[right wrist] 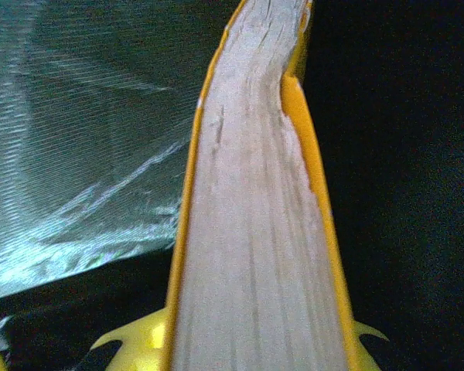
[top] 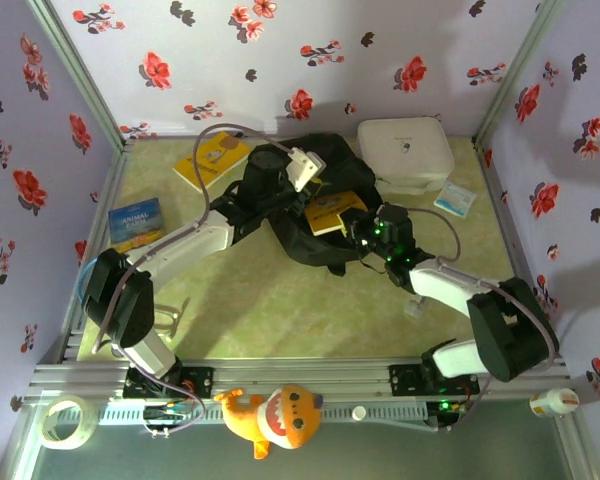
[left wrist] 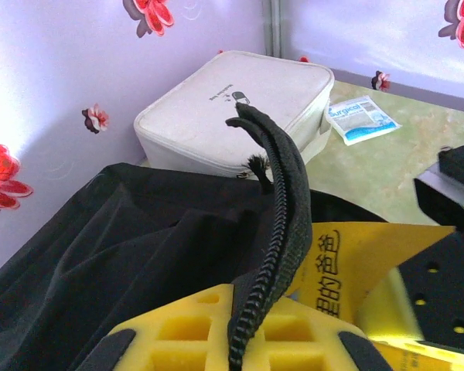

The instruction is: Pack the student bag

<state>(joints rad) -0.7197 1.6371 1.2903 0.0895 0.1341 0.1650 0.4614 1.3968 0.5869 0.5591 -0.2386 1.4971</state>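
- Partly, the left gripper (left wrist: pixel 246 334) is hidden under its own wrist from above. The left wrist view shows its yellow pads (left wrist: pixel 178 328) pressed together on the black zipper edge of the student bag (top: pixel 315 195), which rises upright between them.
- The right gripper (top: pixel 376 228) is clamped on a yellow book (top: pixel 332 211). In the right wrist view the page edge runs up between the yellow fingertips (right wrist: pixel 131 340), and around it are dark fabric and a grey shiny lining too blurred to read.
- How deep the book reaches into the bag cannot be told. From above it lies tilted over the opening.
- The table (top: pixel 280 310) is pale yellow-green, closed in by lilac walls (top: pixel 130 30) printed with red and dark flowers.
- The bag sits at the middle back of the table, with a shut white zip case (top: pixel 405 150) just to its right. A blue-and-white packet (top: pixel 455 198) lies beside the case.
- A second yellow book (top: pixel 212 158) and a blue book (top: pixel 137 222) lie flat to the left.
- A tape roll (top: pixel 62 420), an orange plush toy (top: pixel 275 418) and a small bottle (top: pixel 552 402) rest along the near rail.
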